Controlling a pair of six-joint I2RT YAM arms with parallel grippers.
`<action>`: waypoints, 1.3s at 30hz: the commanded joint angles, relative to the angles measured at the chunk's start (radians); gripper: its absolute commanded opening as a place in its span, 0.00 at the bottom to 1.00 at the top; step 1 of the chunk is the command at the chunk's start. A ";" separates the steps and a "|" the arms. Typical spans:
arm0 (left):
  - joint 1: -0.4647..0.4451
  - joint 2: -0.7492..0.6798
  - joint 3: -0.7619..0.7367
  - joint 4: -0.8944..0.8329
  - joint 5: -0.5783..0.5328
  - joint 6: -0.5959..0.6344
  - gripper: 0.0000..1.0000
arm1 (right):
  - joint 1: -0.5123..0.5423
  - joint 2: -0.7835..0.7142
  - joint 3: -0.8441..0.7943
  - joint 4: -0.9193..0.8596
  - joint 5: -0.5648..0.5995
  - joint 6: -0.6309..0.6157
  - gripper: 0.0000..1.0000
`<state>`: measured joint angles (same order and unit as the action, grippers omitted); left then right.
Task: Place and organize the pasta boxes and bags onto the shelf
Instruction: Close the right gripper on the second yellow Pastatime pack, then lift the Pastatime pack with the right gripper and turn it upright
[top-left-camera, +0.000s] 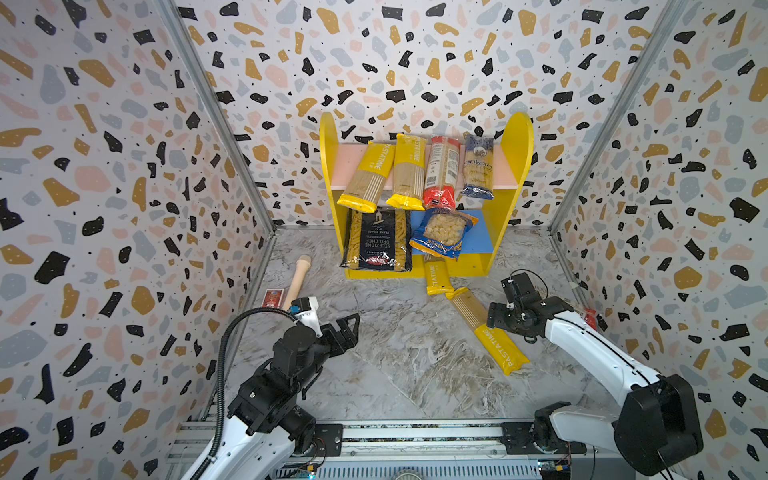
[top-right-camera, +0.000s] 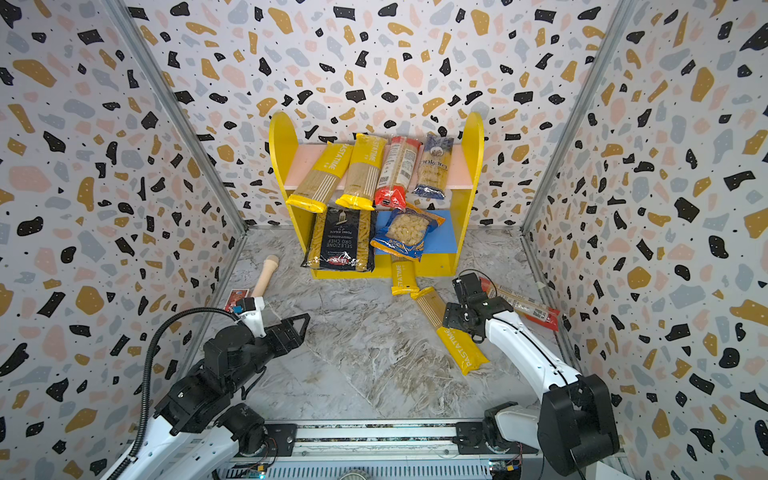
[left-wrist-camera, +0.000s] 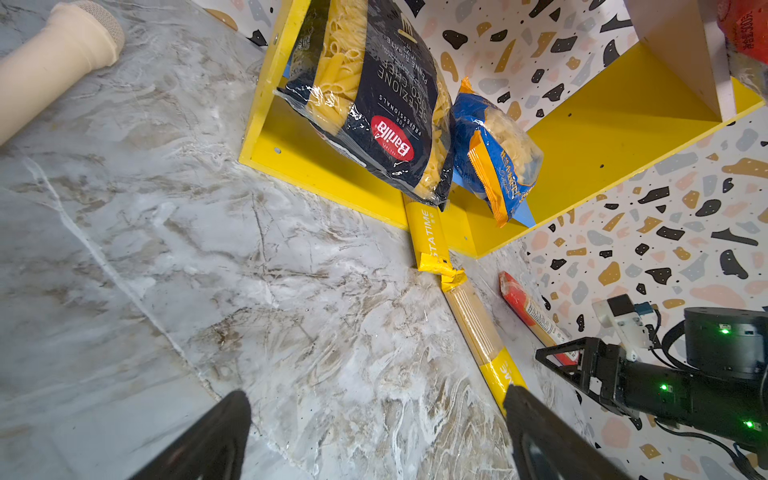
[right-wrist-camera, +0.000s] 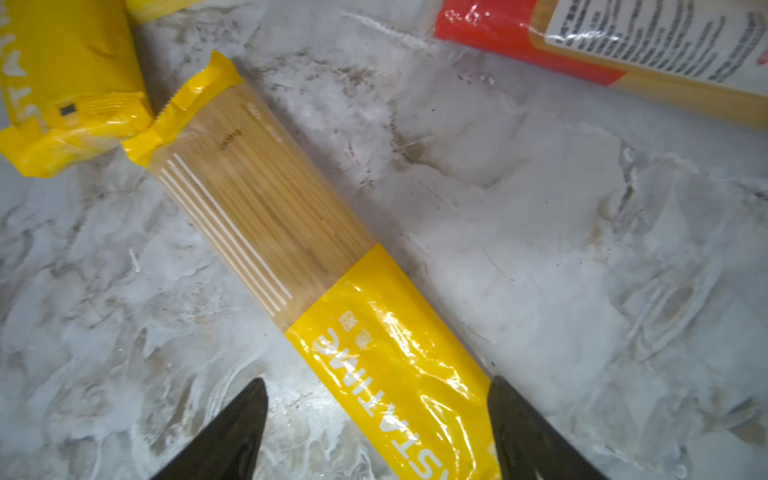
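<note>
The shelf (top-left-camera: 515, 166) stands against the back wall. Its pink upper board holds two yellow PASTATIME packs (top-left-camera: 405, 172), a red-ended pack (top-left-camera: 441, 170) and a dark-blue ankara pack (top-left-camera: 478, 168). Below lean the black Barilla bag (top-left-camera: 378, 241) and a blue-orange bag (top-left-camera: 442, 232). On the floor lie a yellow pack (top-left-camera: 496, 345), another (top-left-camera: 436, 278) poking out of the shelf's bottom level, and a red-ended pack (top-right-camera: 525, 307) by the right wall. My right gripper (right-wrist-camera: 374, 415) is open, its fingers either side of the floor pack (right-wrist-camera: 386, 365). My left gripper (left-wrist-camera: 376, 399) hangs open over bare floor.
A beige wooden stick (top-left-camera: 299, 278) and a small red card box (top-left-camera: 272, 297) lie by the left wall. Patterned walls close in three sides. A metal rail (top-left-camera: 415, 432) runs along the front, carrying both arm bases.
</note>
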<state>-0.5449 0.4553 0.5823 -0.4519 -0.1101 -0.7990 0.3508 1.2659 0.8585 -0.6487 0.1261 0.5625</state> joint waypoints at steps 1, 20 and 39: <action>0.004 -0.011 -0.004 0.007 -0.006 0.017 0.95 | 0.023 0.049 -0.026 -0.041 0.018 -0.044 0.84; 0.003 -0.001 0.006 0.005 -0.011 0.003 0.95 | -0.033 0.131 -0.097 0.077 -0.248 -0.117 0.99; 0.005 -0.047 0.022 -0.036 -0.013 0.017 0.95 | 0.309 0.108 -0.078 -0.098 0.053 0.157 0.99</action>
<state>-0.5449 0.4179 0.5823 -0.4824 -0.1139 -0.7994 0.6266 1.3796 0.7540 -0.6395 0.0597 0.6434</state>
